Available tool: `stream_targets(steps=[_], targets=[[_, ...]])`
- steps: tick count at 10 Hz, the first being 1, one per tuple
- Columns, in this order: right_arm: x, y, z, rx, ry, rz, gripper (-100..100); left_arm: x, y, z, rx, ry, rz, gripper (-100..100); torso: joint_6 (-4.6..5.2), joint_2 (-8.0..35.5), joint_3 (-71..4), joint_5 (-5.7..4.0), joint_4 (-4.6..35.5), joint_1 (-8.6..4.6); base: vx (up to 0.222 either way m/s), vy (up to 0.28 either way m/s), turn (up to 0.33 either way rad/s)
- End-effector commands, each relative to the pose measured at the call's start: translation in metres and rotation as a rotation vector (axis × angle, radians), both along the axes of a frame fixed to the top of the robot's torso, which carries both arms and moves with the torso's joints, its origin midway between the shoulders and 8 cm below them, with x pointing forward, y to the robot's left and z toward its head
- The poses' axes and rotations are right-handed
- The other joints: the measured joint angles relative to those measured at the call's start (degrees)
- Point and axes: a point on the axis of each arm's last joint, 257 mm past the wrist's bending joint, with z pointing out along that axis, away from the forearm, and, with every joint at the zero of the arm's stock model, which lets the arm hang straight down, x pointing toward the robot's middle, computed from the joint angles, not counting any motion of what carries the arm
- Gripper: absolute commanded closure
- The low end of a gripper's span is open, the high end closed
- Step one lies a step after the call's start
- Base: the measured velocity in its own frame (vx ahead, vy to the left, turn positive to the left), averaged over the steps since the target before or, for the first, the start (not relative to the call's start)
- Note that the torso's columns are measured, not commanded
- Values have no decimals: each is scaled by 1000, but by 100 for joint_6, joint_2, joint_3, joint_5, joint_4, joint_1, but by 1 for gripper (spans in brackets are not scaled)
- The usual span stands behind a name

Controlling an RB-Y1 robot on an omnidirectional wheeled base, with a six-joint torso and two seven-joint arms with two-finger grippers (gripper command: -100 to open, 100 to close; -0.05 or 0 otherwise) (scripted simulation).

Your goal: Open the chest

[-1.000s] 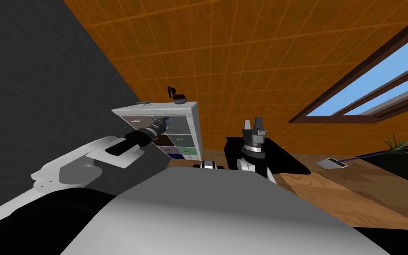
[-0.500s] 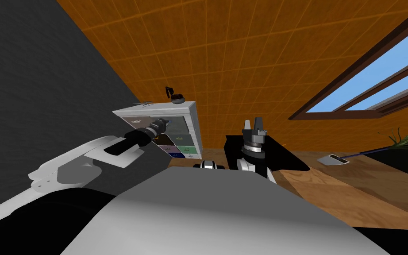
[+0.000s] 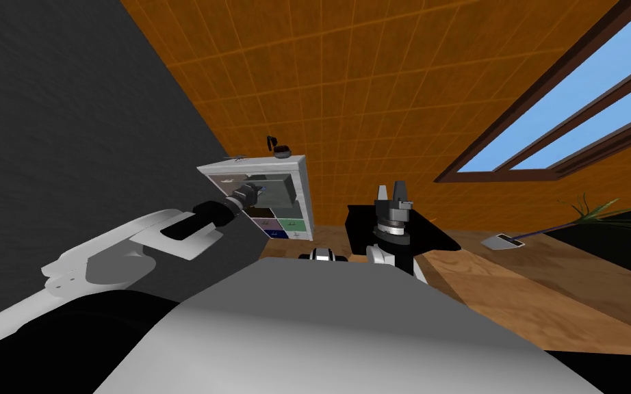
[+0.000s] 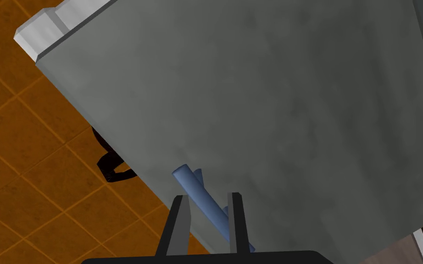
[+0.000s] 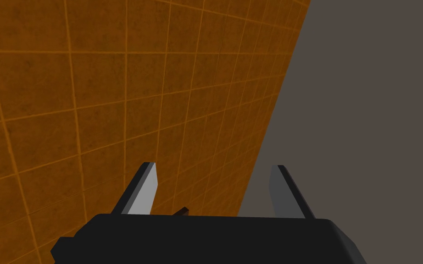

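Observation:
The chest is a white cabinet with several coloured drawer fronts, standing where the dark wall meets the orange tiled wall. Its upper grey drawer stands pulled out from the frame. My left gripper is at that drawer. In the left wrist view the gripper is shut on the drawer's blue bar handle, against the grey drawer front. My right gripper is held up in front of my chest, apart from the cabinet, and its fingers stand open with nothing between them.
A dark coffee pot and a small flat item sit on top of the chest. A black area lies behind my right arm. A dustpan and a plant are on the wooden floor at right, under a window.
My left gripper closed on the blue handle and the grey drawer has slid out of the chest. The head view has shifted, and the chest now looks slightly smaller and farther right.

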Motion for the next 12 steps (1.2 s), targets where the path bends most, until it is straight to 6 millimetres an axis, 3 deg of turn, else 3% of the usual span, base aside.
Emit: stream_targets(steps=[1,2,11,12], targets=[[0,0,0,0,0,0,0,0,0,2,5,-4,-4,100,-1,24,19,7,1,8,-197,-4,21],[0,0,0,0,0,0,0,2,0,7,3,-3,0,-100,-2,28,24,8,3,5,-94,-1,-19],[0,0,0,0,0,0,0,12,-4,57,2,-4,30,-100,-11,65,33,-33,52,-21,-15,16,-40],[0,0,0,0,0,0,0,10,-3,43,-6,26,31,-100,-8,80,39,-48,67,-34,-5,10,-19]])
